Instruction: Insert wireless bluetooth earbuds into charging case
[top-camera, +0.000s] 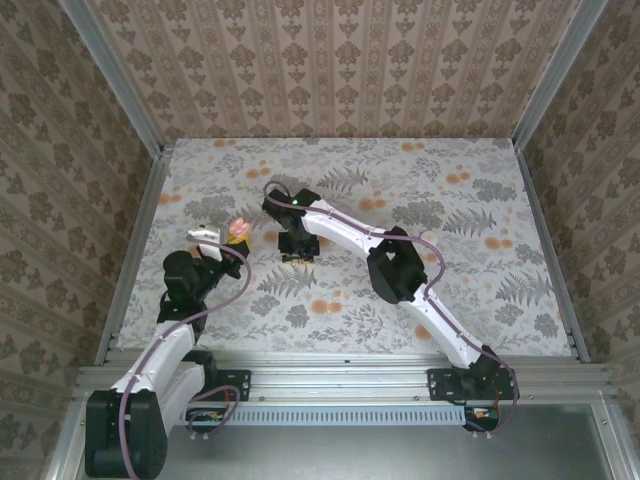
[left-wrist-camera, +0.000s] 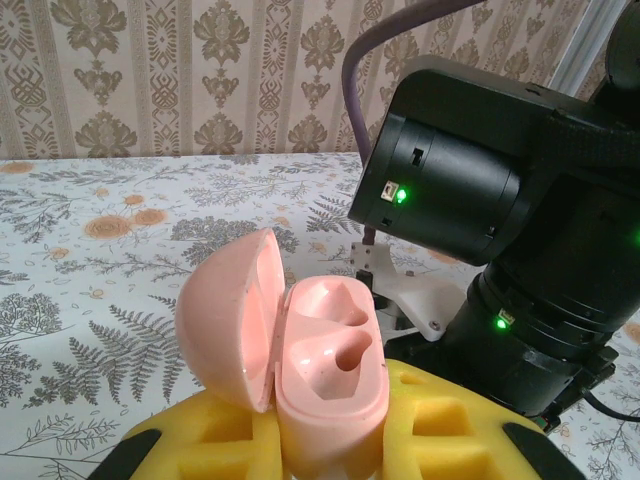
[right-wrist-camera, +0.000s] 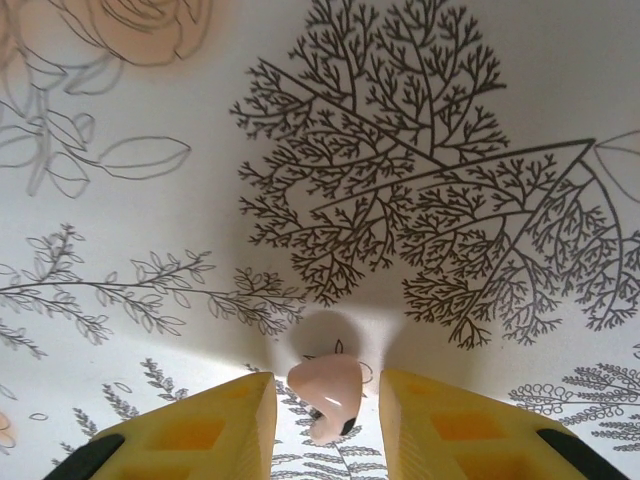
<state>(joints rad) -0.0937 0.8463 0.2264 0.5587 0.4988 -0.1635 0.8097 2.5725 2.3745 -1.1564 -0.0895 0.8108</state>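
The left gripper (left-wrist-camera: 328, 445) is shut tight on the charging case (left-wrist-camera: 330, 380). Its yellow fingers (left-wrist-camera: 200, 440) press the case's lower body from both sides and hold it upright off the table (left-wrist-camera: 90, 300).

Starting from the case, we see its lid (left-wrist-camera: 225, 330) hinged wide open. Both sockets (left-wrist-camera: 335, 335) in the paler inner face are bare, so by our reading no earbud has been seated yet. The opening and presenting of the case are done. Both insertions are left to do.

Close behind the case stands the dark bulk of the right arm (left-wrist-camera: 450, 190). From above, the right gripper (top-camera: 297, 246) is near the case (top-camera: 237, 229), off to its right in that view and pointing down at the table.

In the right wrist view, one earbud (right-wrist-camera: 325, 392) sits between the yellow fingers (right-wrist-camera: 440, 425) of the right gripper (right-wrist-camera: 328, 420). The jaws are parted a little wider than the earbud, with a thin gap on each side. We judge that they straddle it without pinching it. We cannot tell whether the earbud rests on the cloth or is just clear of it.

This earbud has to be gripped, carried the short way across to the case and pressed into a socket. We cannot locate the second earbud.
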